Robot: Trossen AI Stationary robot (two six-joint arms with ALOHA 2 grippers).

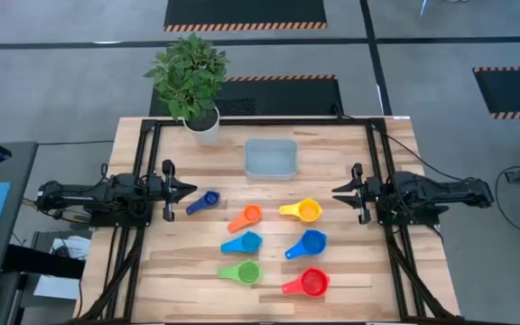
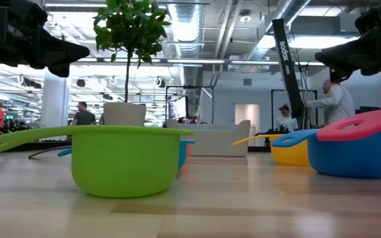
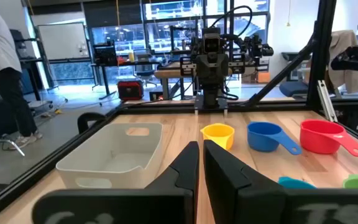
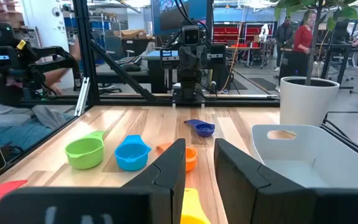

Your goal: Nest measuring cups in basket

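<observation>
A: Left gripper (image 1: 188,190) sits at the surface's left edge, clenched; right gripper (image 1: 339,191) opposite, slightly parted, empty.

B: Measuring cups (image 1: 273,246) lie scattered, bright plastic, near the empty translucent basket (image 1: 271,159).

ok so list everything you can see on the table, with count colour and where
measuring cups: seven, all loose on the wood, none nested; dark blue nearest the left gripper; orange and yellow in the row in front of the basket; light blue and blue in the next row; green and red at the near edge
basket: one, pale grey-blue, at the far middle of the table, nothing in it
plant pot: one, white with a green leafy plant, far left corner
table: one, light wood planks
left gripper: dark, at the left edge, fingers close together, holding nothing
right gripper: dark, at the right edge, fingers slightly apart, holding nothing
</observation>
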